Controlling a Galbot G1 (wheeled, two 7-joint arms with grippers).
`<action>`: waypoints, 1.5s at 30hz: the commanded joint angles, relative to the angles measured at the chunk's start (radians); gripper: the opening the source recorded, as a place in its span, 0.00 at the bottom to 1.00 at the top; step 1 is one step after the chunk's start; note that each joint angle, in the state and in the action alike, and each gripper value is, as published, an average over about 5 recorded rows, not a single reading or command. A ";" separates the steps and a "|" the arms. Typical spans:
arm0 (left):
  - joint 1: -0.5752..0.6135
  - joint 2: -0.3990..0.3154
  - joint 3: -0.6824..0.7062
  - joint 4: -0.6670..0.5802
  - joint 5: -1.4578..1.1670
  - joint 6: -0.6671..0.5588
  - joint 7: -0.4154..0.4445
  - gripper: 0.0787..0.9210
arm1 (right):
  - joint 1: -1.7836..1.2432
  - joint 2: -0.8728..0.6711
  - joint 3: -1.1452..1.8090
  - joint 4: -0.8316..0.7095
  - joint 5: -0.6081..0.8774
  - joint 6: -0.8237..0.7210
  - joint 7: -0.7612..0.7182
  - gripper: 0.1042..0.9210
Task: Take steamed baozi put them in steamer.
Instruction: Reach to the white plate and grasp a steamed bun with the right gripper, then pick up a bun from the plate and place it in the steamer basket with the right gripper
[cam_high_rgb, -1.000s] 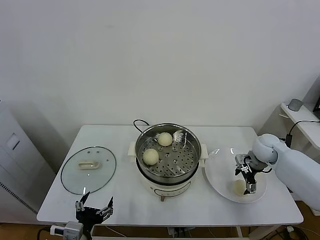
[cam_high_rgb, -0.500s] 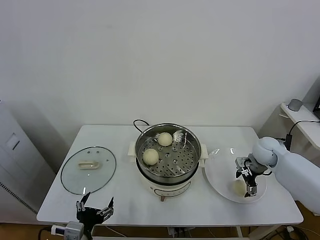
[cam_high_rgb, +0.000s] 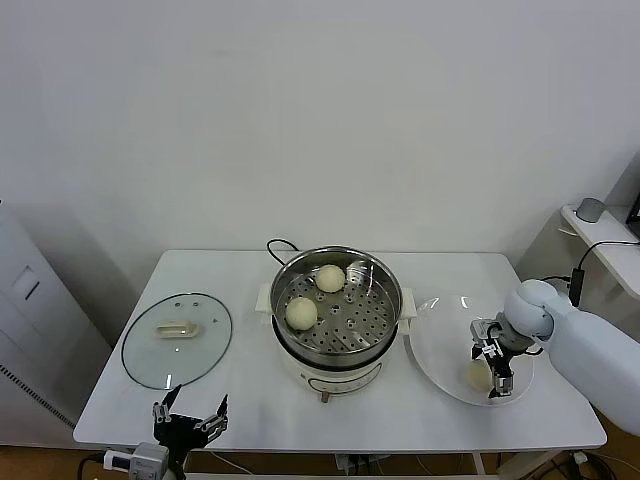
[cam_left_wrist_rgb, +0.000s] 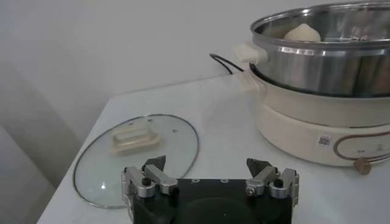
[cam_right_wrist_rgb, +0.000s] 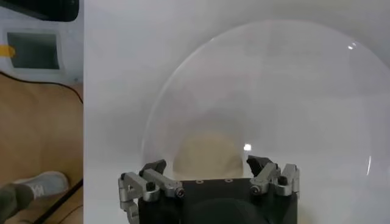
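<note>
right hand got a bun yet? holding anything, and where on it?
Nothing held. The right hand is open, poised over the bun on the plate, fingers not closed on it. The left hand is open and idle at the table's front edge.

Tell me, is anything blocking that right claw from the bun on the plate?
Nothing visible does. The open right claw hangs just above the bun on the plate, and the steamer stands uncovered, its lid aside.

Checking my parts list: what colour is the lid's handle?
Cream, on the clear glass lid; the left wrist view shows the handle best.
</note>
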 joint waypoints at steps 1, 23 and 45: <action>0.000 -0.010 0.001 0.002 -0.001 -0.001 0.000 0.88 | -0.005 0.001 0.004 -0.001 -0.003 -0.001 0.006 0.88; -0.009 -0.016 0.010 0.012 0.003 -0.001 -0.001 0.88 | 0.039 -0.018 0.006 -0.002 0.014 -0.009 -0.005 0.46; -0.031 -0.029 -0.001 -0.013 0.076 -0.027 -0.011 0.88 | 1.079 0.255 -0.712 -0.061 0.549 -0.139 -0.093 0.41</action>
